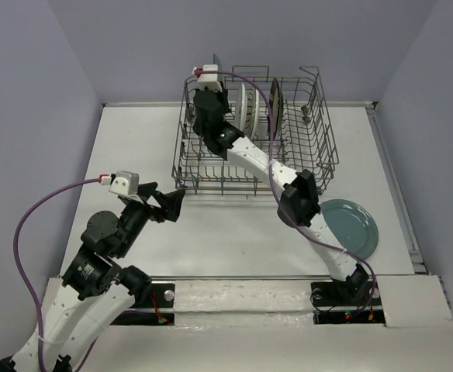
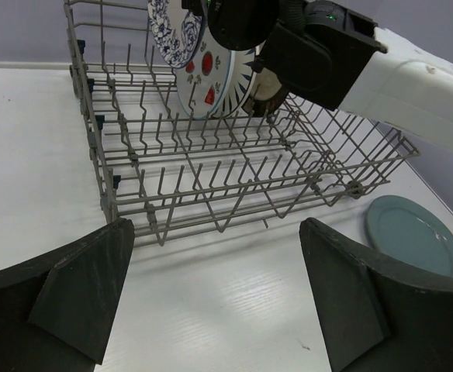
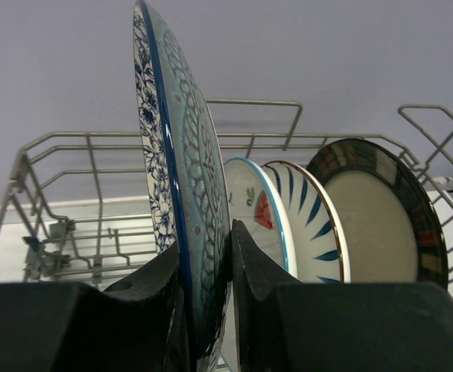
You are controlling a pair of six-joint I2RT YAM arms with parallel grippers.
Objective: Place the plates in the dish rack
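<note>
L gripper [image 1: 164, 203] is hovering over the table [image 1: 234, 240] by the dish rack [image 1: 319, 147], front-left corner, jaws spread wide w/ nothing between them. R gripper [image 3: 203, 256] is pinching the blue floral plate [image 3: 172, 194] by its rim, holding it upright inside the rack, just left of the fruit plate [image 3: 250, 201], striped plate [image 3: 312, 225] and dark plate [image 3: 374, 217], all standing on edge. The teal-grey plate [image 1: 350, 225] is lying flat on the table, right of the rack.

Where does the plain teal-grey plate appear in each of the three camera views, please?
Top external: teal-grey plate lies flat at lower right, outside the dish rack.
Left wrist: the plate sits at the right edge, right of the rack.
Right wrist: not in it.
Shared landmark: the dish rack, in all three views.
</note>
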